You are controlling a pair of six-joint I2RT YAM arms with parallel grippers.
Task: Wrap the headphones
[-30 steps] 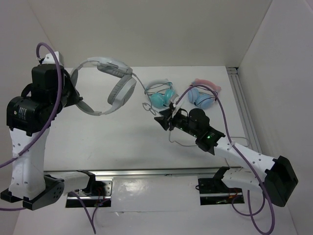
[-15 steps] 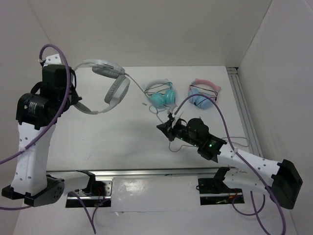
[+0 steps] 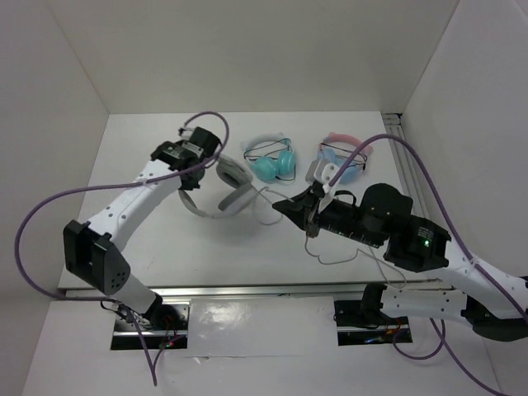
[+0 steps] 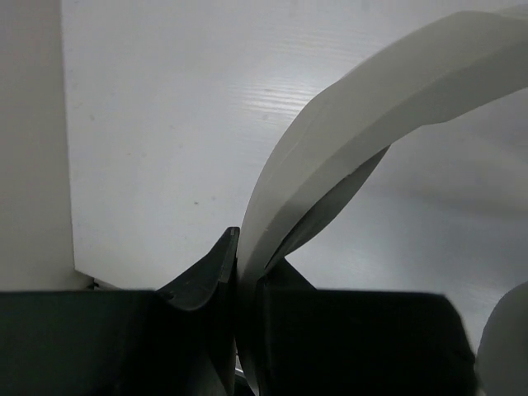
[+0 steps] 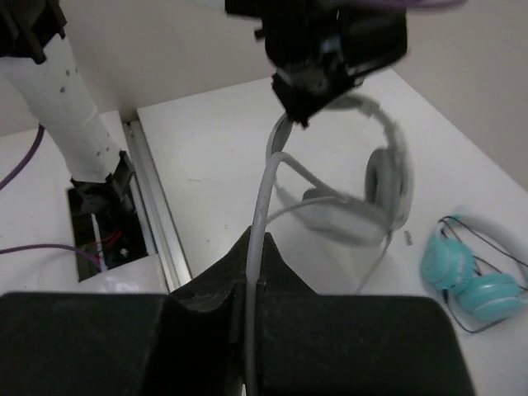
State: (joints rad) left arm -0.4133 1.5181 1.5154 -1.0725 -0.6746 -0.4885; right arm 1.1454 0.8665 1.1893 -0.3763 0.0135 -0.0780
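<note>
Headphones are being clamped by the left gripper, and the right gripper, pinching their cable, is leaving it slack.

We stretch our left arm out over the middle of the bench, left pincer clamped on the band of the headphones. Our right arm reaches leftward from the bench's right side, right pincer pinched tight on the thin cable.

white table; teal headphones, pink-banded blue headphones lying side by side
</note>
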